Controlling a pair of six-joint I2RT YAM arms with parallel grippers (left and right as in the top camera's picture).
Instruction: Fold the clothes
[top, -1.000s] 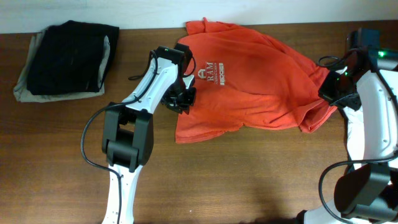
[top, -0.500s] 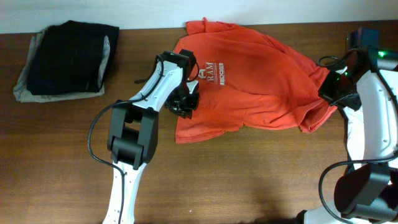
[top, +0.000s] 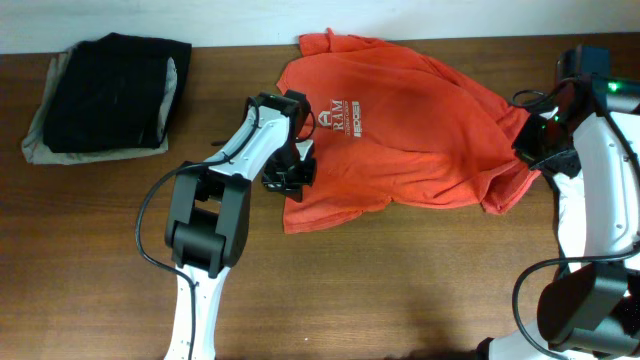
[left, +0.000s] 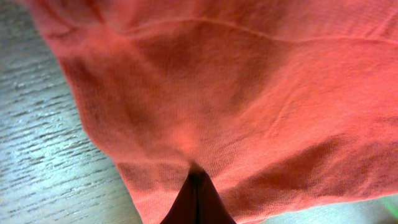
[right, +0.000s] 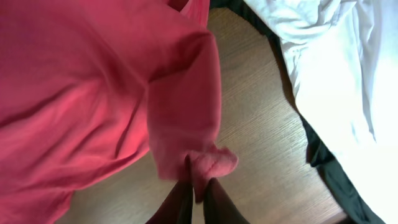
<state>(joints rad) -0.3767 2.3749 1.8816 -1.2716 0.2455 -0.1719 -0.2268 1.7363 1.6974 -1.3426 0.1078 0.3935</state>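
Observation:
A large red-orange T-shirt (top: 410, 120) with white lettering lies spread across the back middle of the table. My left gripper (top: 288, 178) is shut on the shirt's left lower edge; in the left wrist view the closed dark fingertips (left: 198, 186) pinch the red fabric (left: 249, 93). My right gripper (top: 535, 150) is opening at a bunched fold at the shirt's right end; in the right wrist view its fingers (right: 198, 186) are at the red cloth (right: 93, 81) above the wood.
A folded stack of dark and grey clothes (top: 108, 95) sits at the back left. White and dark garments (right: 329, 68) lie to the right of my right gripper. The table's far edge meets a white wall.
My left gripper has slid a little down and toward the front along the shirt's left edge, and has shut on the fabric. The right arm has not moved.

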